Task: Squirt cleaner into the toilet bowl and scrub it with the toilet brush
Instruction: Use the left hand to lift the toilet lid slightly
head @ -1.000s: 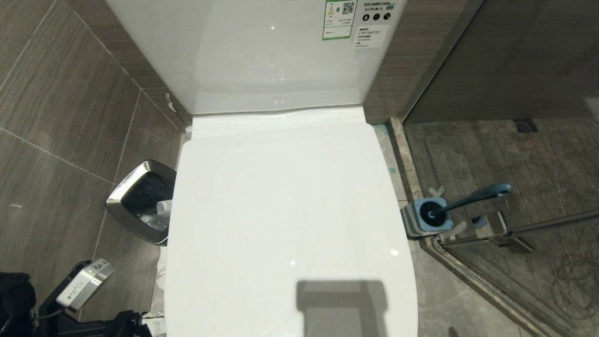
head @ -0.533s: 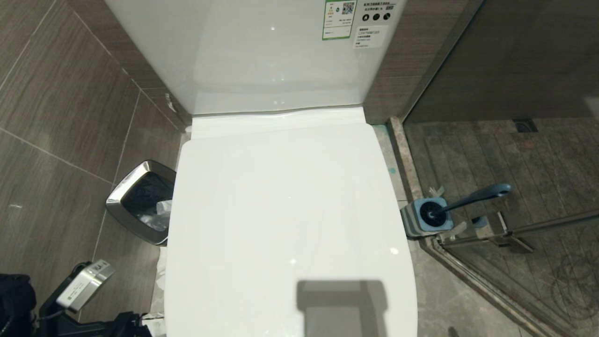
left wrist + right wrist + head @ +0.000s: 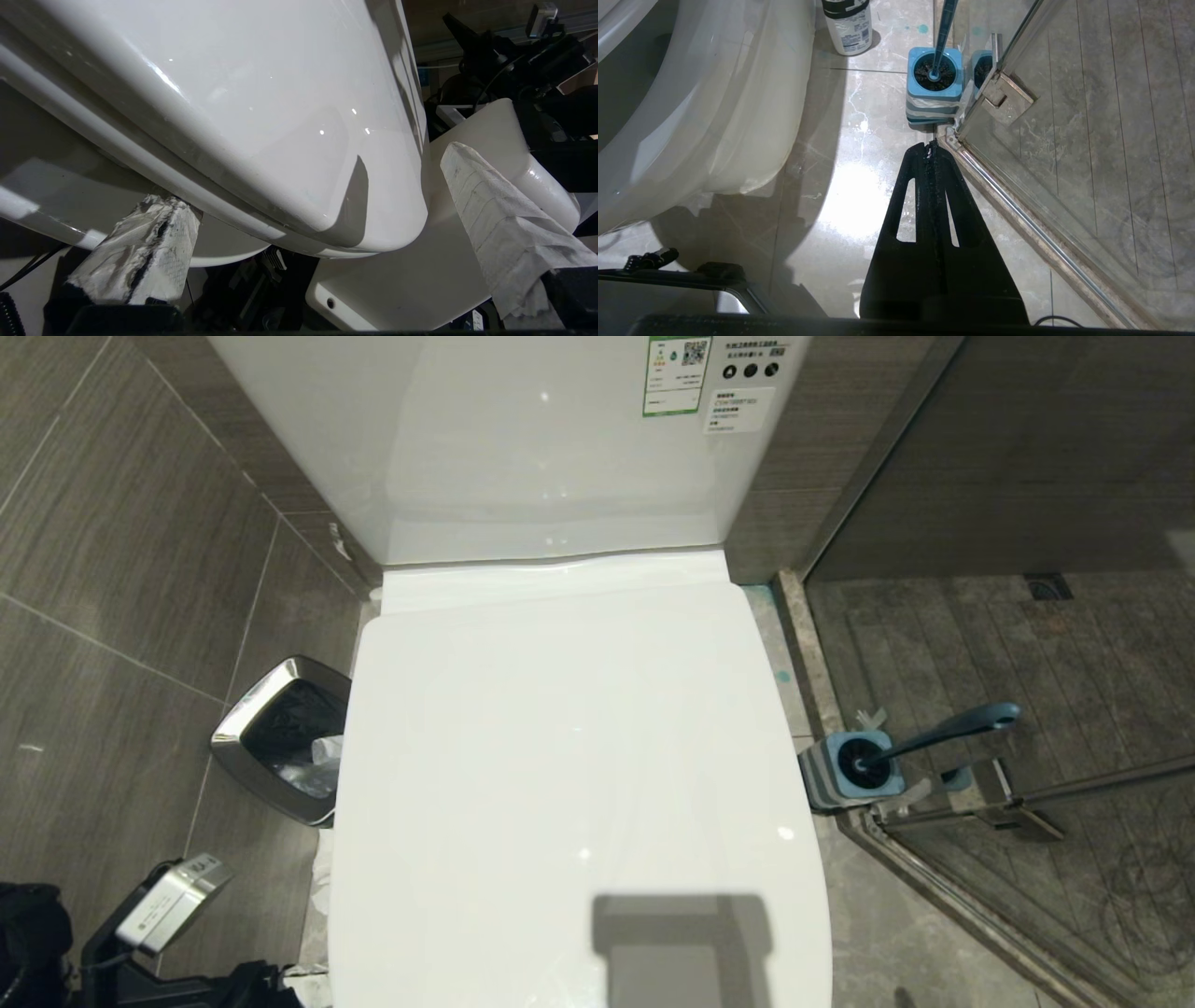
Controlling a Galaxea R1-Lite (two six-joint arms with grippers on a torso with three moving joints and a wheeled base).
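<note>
The toilet's white lid [image 3: 579,756] is down, so the inside of the toilet bowl is hidden; its outer wall [image 3: 691,116] shows in the right wrist view. My left gripper [image 3: 317,233] is open, its cloth-wrapped fingers [image 3: 135,252] spread on either side of the lid's front edge [image 3: 355,219] and holding nothing. The left arm [image 3: 168,905] sits low at the toilet's front left. The toilet brush [image 3: 943,733] stands in its blue holder [image 3: 845,770] right of the toilet. The cleaner bottle [image 3: 847,28] stands on the floor by the bowl, its top cut off. My right gripper [image 3: 930,149] hangs shut above the floor near the holder.
A steel waste bin [image 3: 280,737] with a liner stands left of the toilet. A glass shower door with a metal hinge [image 3: 999,803] and a raised sill [image 3: 803,644] runs right behind the brush holder. The white cistern [image 3: 551,439] backs onto the tiled wall.
</note>
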